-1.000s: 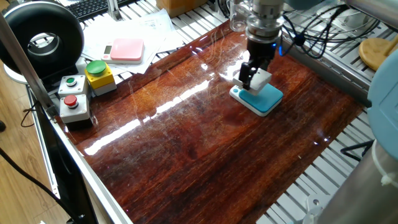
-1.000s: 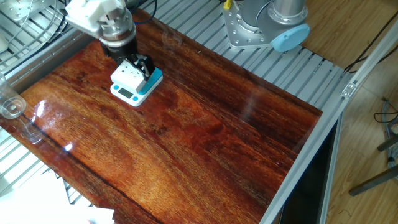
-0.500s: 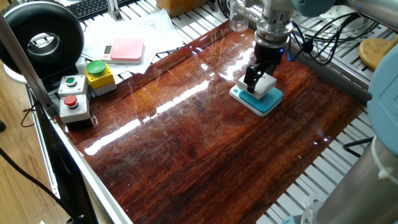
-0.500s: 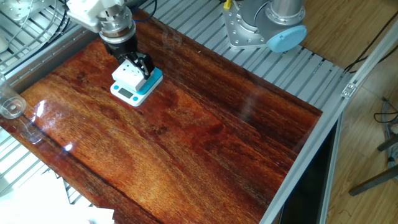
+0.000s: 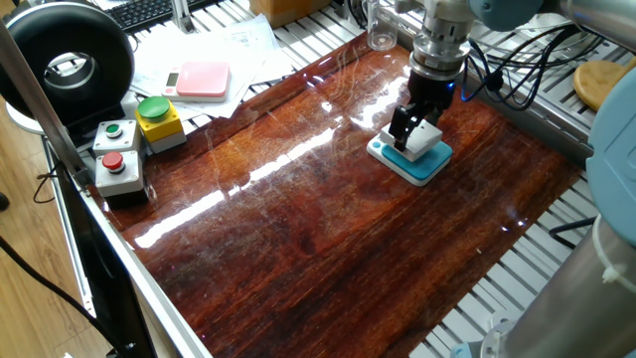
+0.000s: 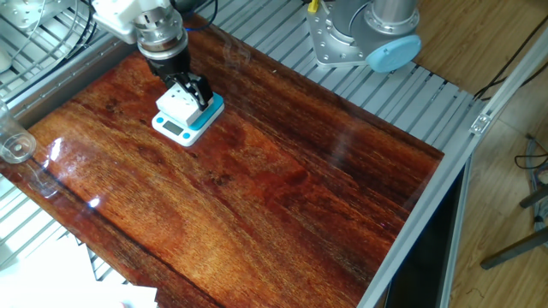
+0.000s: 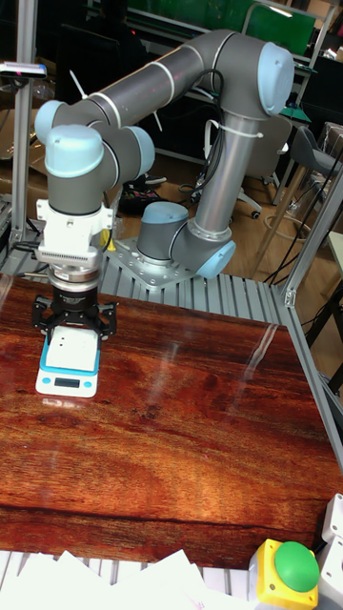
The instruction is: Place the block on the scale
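Observation:
The white block [image 5: 423, 137] lies flat on the teal-topped scale [image 5: 431, 161] at the far right of the wooden table. My gripper [image 5: 414, 129] comes straight down onto it, its black fingers pressed to two opposite sides of the block, shut on it. In the other fixed view the block [image 6: 175, 103] covers most of the scale [image 6: 208, 115], with the gripper [image 6: 184, 92] above it. The tall fixed view shows the block [image 7: 71, 349] sitting level on the scale [image 7: 65, 383], the gripper [image 7: 73, 329] straddling it. The scale's display shows at its front edge.
A pink-topped scale [image 5: 202, 80] rests on papers at the back left. A grey button box [image 5: 117, 159] and a yellow box with a green button [image 5: 159, 119] stand at the left edge. A clear glass [image 5: 381, 25] stands behind the gripper. The arm's base [image 6: 364, 34] is bolted beside the table.
The gripper has come down and shifted slightly right with the block, which was tilted above the scale and now lies flat on it. Little has moved in the last half second.

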Motion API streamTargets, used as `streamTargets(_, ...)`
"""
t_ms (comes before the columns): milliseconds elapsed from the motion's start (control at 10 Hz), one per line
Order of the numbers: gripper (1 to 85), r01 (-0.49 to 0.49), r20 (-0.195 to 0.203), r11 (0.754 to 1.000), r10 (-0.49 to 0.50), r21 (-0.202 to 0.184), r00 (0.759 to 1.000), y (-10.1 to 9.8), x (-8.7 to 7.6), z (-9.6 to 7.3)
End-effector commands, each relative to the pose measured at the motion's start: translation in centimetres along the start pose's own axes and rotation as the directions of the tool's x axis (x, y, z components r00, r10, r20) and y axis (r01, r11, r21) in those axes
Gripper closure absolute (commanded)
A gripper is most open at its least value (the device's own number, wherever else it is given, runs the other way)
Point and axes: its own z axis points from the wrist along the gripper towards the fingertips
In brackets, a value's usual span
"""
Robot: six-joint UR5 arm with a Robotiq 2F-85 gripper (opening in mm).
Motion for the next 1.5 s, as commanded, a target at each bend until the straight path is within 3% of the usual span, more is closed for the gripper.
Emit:
streamTargets(0, 84.7, -0.017, 0.007, 1.0, 0.017, -0.007, 1.0, -0.06, 0.0, 0.23)
streamTargets(700, 84.7, 0.01, -0.012, 0.999, -0.009, 0.034, 1.0, -0.93, 0.7, 0.65)
streamTargets(1000, 67.7, 0.025, -0.007, 1.0, -0.025, 0.0, 1.0, -0.01, 0.53, 0.64)
streamTargets(1200, 55.3, 0.044, 0.004, 0.999, -0.044, -0.001, 0.999, 0.04, 0.26, 0.63)
streamTargets(1400, 48.7, 0.067, 0.009, 0.998, -0.067, -0.005, 0.998, 0.03, 0.26, 0.68)
